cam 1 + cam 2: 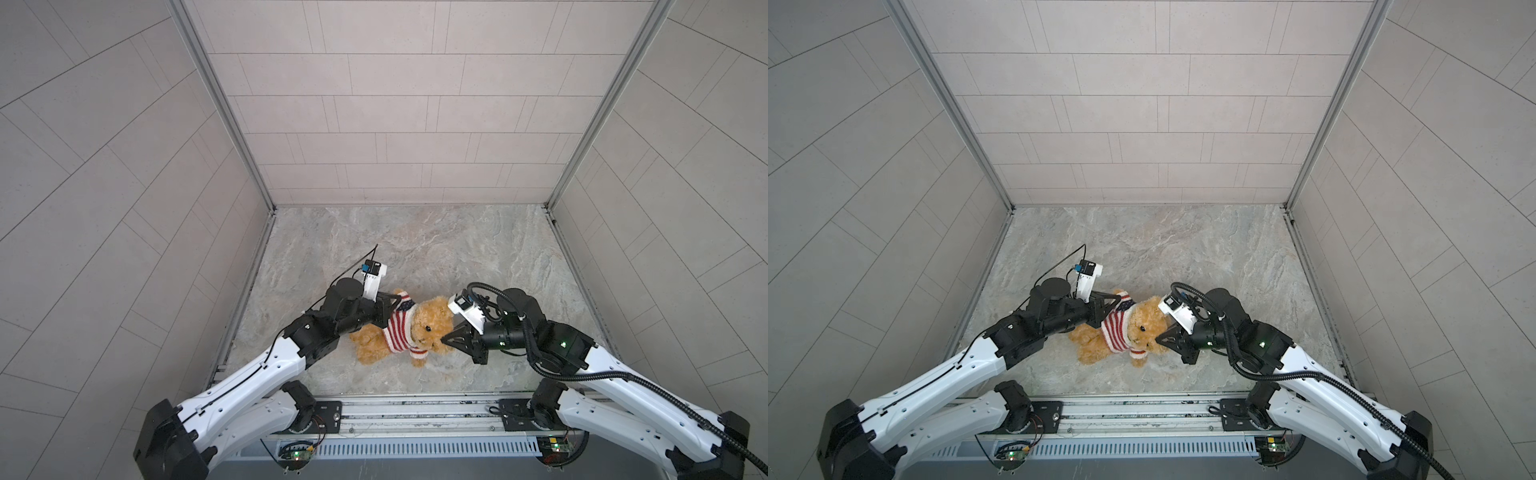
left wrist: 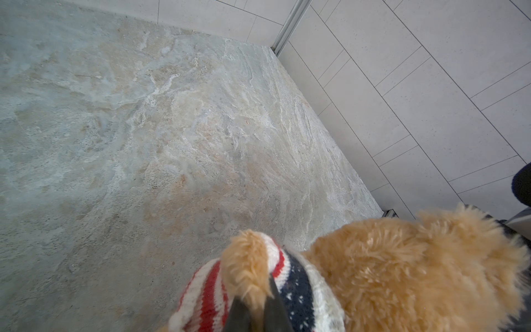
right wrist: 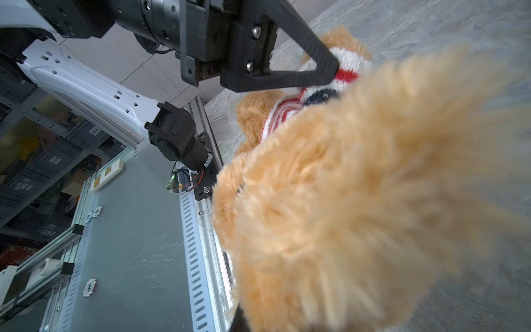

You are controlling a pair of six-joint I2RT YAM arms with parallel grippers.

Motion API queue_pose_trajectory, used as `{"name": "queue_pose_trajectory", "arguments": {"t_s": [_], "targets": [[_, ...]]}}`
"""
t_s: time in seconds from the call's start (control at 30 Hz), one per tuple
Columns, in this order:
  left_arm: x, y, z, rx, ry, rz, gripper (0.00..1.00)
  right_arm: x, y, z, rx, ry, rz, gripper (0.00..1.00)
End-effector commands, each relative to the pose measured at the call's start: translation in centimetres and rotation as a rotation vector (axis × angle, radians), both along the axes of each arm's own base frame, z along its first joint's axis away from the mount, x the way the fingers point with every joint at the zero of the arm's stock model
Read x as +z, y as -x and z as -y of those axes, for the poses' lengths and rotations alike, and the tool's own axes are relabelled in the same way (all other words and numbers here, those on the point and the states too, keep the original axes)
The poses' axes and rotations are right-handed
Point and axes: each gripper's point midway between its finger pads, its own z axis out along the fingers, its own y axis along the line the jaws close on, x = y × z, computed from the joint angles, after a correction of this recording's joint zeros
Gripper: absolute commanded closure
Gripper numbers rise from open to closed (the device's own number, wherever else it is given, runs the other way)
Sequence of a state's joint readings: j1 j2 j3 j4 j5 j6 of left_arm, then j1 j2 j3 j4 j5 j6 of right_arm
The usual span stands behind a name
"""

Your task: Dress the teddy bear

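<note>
The golden-brown teddy bear point(image 1: 432, 322) point(image 1: 1144, 322) lies on its side on the marble table point(image 1: 415, 249), wearing a red-and-white striped sweater point(image 1: 397, 328) point(image 1: 1115, 330) with a navy starred patch. Its far paw sticks out of a sleeve, and my left gripper point(image 1: 397, 297) point(image 1: 1115, 297) point(image 2: 255, 301) is shut on that paw's fur. My right gripper point(image 1: 443, 338) point(image 1: 1157, 340) is shut on the fur at the side of the bear's head. In the right wrist view fur point(image 3: 359, 201) fills much of the frame and only one dark finger point(image 3: 238, 320) of my right gripper shows.
Tiled walls close the table in at the back and on both sides. An aluminium rail point(image 1: 415, 409) with both arm bases runs along the front edge. Bare marble stretches behind the bear towards the back wall.
</note>
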State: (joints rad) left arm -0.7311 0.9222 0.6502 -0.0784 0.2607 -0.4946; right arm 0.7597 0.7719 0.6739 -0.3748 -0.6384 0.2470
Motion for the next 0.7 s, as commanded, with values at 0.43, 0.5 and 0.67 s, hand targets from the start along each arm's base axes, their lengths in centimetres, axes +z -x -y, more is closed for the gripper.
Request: {"name": "queue_pose_trajectory", "arguments": {"t_s": [0.43,0.5,0.67], "targets": [[2.6,-0.9,-0.5,0.066,0.051,0.025,1.00,0.3,-3.1,3.4,-0.219,0.010,0.108,0.60],[3.1,-1.0,-0.7,0.081,0.062,0.027,1.00,0.1,-3.0,3.8,-0.238,0.000,0.120,0.56],[4.6,-1.2,-1.2,0.120,0.090,0.035,1.00,-0.5,-2.8,4.3,-0.283,-0.085,0.127,0.43]]}}
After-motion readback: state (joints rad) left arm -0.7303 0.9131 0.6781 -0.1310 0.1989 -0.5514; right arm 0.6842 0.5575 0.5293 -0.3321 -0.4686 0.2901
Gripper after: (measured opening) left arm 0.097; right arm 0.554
